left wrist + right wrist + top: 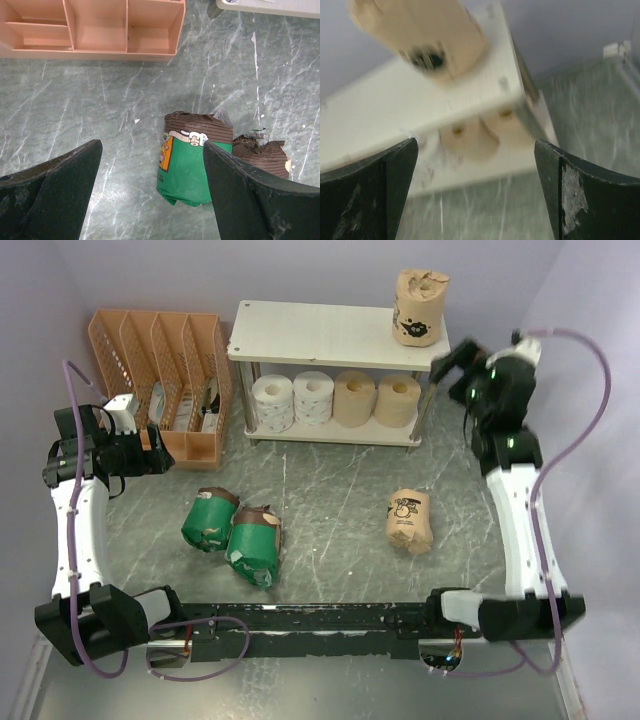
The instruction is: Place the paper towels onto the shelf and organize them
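You have eight paper towel rolls to count. On the shelf (300, 335), the lower tier carries four in a row: two bare white rolls (272, 402) on the left and two bare tan rolls (354, 398) on the right. One tan-wrapped printed roll (419, 308) stands upright at the right end of the top board. Off the shelf, a second tan-wrapped roll (409, 520) lies on the table right of centre. Two green-wrapped rolls (210, 519) lie touching each other left of centre.

Your left gripper (151, 147) is spread wide and empty above the table, near the green pair. Your right gripper (475, 145) is also wide and empty, near the shelf's right end, and its wrist view is blurred.

One orange file organizer (160, 350) stands left of the shelf. The table (330, 490) is grey-green and marbled, and the walls (300, 270) are pale lilac.
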You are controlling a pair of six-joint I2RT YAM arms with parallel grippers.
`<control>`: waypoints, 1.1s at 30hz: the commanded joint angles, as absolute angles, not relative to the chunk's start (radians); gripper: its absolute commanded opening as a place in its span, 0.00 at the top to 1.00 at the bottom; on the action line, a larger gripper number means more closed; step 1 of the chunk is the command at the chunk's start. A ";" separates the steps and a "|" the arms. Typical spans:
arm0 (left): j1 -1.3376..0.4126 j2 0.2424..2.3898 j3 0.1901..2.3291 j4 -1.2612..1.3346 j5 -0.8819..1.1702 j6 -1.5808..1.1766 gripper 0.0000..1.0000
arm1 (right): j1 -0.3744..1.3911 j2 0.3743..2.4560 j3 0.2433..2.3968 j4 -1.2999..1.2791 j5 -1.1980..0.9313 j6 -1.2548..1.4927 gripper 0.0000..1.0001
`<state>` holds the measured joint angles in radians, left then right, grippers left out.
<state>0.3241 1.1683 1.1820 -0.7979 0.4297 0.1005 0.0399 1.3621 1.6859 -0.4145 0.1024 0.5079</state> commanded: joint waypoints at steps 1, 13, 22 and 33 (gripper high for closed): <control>0.333 1.167 1.216 -0.803 0.448 0.103 0.06 | 0.090 1.055 1.244 -0.307 0.094 0.647 0.00; 0.328 1.187 1.234 -0.849 0.571 0.137 0.07 | 0.279 0.817 0.971 -0.885 0.205 0.717 0.00; 0.327 1.153 1.215 -0.831 0.533 0.127 0.06 | 0.356 0.926 1.142 -1.267 0.236 0.683 0.00; 0.327 1.146 1.212 -0.836 0.568 0.135 0.07 | 0.388 0.579 0.866 -1.118 0.378 1.018 0.00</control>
<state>0.3241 1.1584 1.2053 -0.8391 0.5343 0.1238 0.3836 0.6888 0.9939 -1.1961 0.3080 0.8623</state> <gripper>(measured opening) 0.936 0.999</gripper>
